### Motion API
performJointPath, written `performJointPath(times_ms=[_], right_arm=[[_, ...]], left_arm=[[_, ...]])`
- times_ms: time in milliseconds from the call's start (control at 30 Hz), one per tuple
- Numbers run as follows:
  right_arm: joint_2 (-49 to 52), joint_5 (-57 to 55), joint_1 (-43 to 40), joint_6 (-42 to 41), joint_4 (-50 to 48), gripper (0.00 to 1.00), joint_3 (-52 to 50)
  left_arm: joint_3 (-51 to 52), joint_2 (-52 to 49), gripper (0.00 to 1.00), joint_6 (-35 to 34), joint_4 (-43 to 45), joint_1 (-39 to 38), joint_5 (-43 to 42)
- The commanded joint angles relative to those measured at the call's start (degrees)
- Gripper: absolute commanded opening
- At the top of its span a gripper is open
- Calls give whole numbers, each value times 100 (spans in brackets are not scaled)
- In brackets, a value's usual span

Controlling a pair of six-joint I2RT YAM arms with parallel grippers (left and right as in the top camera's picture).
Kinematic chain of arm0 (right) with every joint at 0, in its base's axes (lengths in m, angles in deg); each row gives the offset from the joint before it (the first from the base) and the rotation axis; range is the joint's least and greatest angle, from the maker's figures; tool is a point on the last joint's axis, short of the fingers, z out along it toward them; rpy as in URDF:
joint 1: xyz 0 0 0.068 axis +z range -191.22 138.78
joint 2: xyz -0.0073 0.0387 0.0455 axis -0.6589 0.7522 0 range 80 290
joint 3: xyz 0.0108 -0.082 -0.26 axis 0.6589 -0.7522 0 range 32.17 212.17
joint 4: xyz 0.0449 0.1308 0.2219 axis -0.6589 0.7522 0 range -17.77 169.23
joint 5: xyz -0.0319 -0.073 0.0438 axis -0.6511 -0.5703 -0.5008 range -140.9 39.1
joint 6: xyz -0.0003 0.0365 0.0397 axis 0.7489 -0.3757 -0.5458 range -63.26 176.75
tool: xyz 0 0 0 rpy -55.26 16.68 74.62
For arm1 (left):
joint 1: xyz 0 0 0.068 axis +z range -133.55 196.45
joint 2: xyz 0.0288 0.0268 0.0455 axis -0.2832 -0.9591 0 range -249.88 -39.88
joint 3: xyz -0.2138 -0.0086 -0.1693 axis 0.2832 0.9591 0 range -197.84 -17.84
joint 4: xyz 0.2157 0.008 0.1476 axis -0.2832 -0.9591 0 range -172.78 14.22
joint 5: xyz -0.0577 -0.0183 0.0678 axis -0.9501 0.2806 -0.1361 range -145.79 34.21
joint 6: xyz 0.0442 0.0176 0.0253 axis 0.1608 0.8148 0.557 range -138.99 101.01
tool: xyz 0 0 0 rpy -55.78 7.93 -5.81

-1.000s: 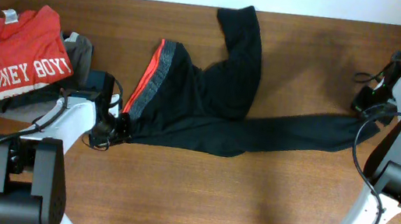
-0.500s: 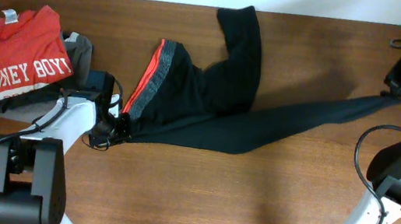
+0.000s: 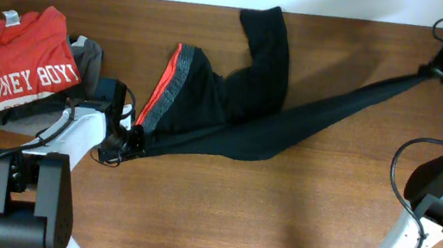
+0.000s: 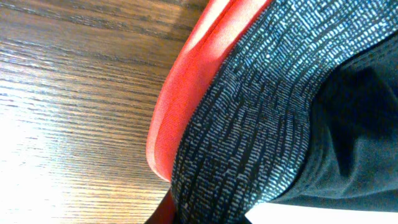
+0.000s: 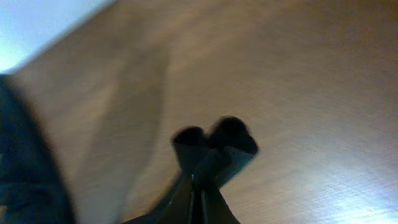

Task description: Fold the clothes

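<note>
A: Looking at the right gripper [image 3: 434,72] first, what sits between its jaws?

B: The cuff end of one leg of the black trousers [image 3: 232,112]. The jaws are pressed together on it. The right wrist view is blurred, but dark cloth bunches at the closed tips.

A: And that leg?

B: It runs in a straight, taut line over the table [image 3: 293,230], from the far right corner down to the waist beside the left gripper [image 3: 134,140].

A: Is the left one gripping?

B: Its tip meets the lower corner of the waist, and the cloth pulls tight from there, so it reads as pinching the trousers. Its wrist view is filled with the red-orange waistband [image 4: 186,93] and the grey stripe band [image 4: 249,118]. The fingers themselves hardly show.

A: The other leg [image 3: 266,43]?

B: Bent up towards the far edge, lying slack.

A: Anything else?

B: A red T-shirt [image 3: 26,62] lies on a grey garment [image 3: 88,51] at the left, apart from the trousers.
</note>
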Motion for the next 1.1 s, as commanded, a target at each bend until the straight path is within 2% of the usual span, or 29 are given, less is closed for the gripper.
performJointPath(times_ms=[0, 133, 233, 367, 433, 633, 867, 967, 1067], right_arm=[[-101, 750, 26, 59, 35, 6, 588], [-101, 610, 22, 254, 538, 9, 870], [-98, -713, -7, 251, 1344, 10, 885], [-94, -2562, -48, 184, 1853, 10, 809], [-85, -2887, -68, 186, 1934, 10, 809], [-85, -2087, -122, 192, 1749, 9, 809], [-90, 354, -28, 365, 299, 9, 925], [-92, 817, -118, 675, 358, 8, 1137], [-96, 800, -282, 1364, 916, 9, 1178]], left_arm=[[170, -240, 11, -79, -13, 39, 216], [170, -240, 11, -79, -31, 39, 219], [170, -240, 11, -79, -28, 42, 219], [170, -240, 11, -79, 4, 42, 219], [170, -240, 11, -79, 35, 42, 219], [170, -240, 11, -79, 39, 42, 216], [170, -240, 11, -79, 20, 42, 214], [170, -240, 11, -79, -33, 42, 216], [170, -240, 11, -79, -103, 42, 216]])
